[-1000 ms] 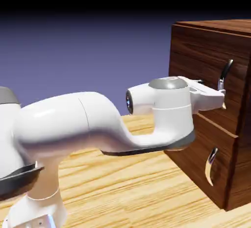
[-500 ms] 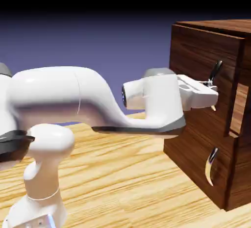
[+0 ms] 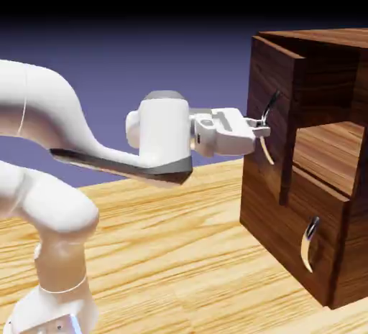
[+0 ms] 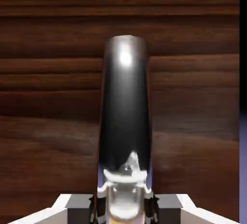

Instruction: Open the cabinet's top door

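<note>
Standing on the wooden desk at the exterior view's right is the big brown cabinet. Its top door sticks out partway toward the arm, with a gap open behind it. The lower panel looks shut.

From the left, the white arm reaches across, level with the top door. The end effector is squeezed together on the door's silver handle. In the hand view this handle fills the middle as one tall shiny bar, and the grey fingertips sit low at the bottom edge.

So the door lies straight ahead of the end effector, and the handle's long side runs up and down. I think the next pull must go back toward the left.

The cabinet's right side is cut off. Inside it is lit brown wood.
</note>
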